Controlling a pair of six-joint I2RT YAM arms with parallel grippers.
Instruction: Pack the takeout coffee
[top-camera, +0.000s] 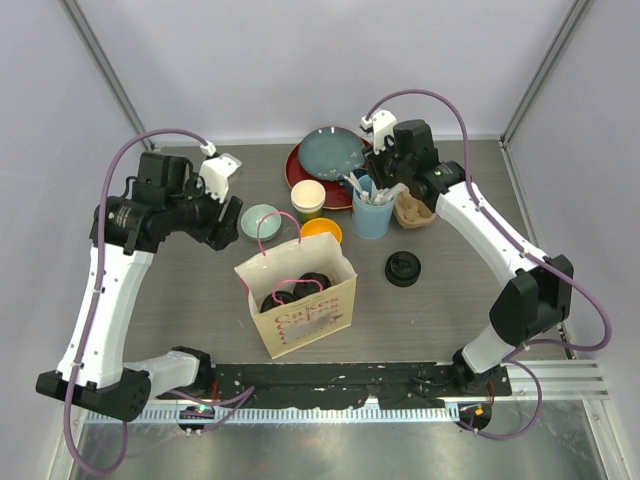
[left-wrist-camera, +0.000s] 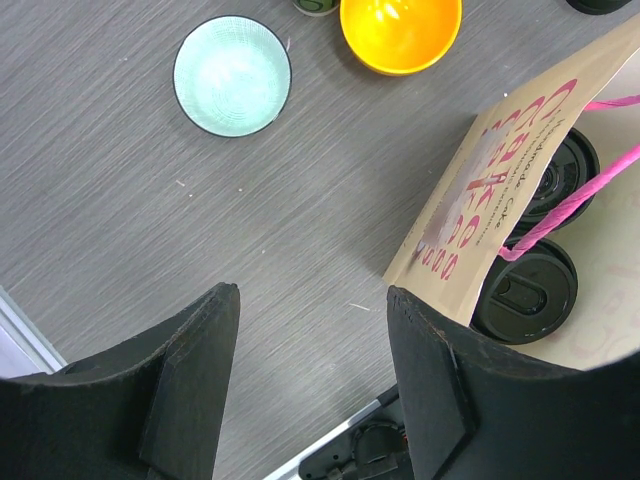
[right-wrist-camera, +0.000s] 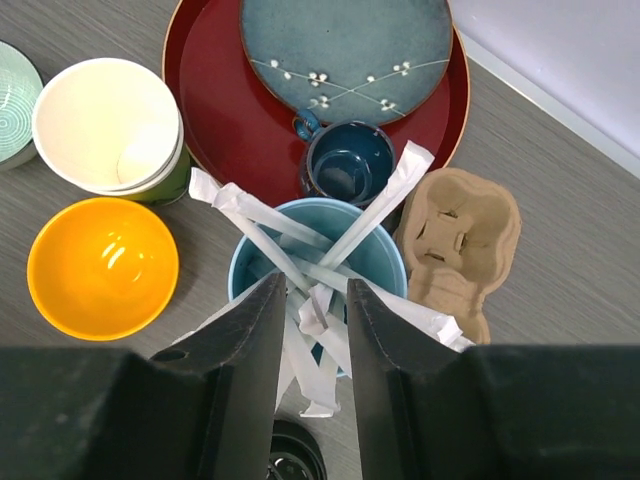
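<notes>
My left gripper (left-wrist-camera: 312, 295) hangs spread wide beside the bag (left-wrist-camera: 500, 190) holding two lidded cups (left-wrist-camera: 525, 295); my right gripper (right-wrist-camera: 312, 285) straddles wrapped utensils (right-wrist-camera: 390, 200), and I cannot tell if it is pinching them.

The top camera looks steeply down from the near side over the whole table (top-camera: 180, 300). The wrist cameras look down, close, past the left claw (left-wrist-camera: 310, 292) and the right claw (right-wrist-camera: 315, 285). Both show the orange bowl (right-wrist-camera: 103, 265).

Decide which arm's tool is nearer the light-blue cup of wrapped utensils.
Right. The right tool hangs directly above the light-blue cup, over its wrapped utensils; the left tool hovers across the table, just left of the mint-green bowl.
</notes>
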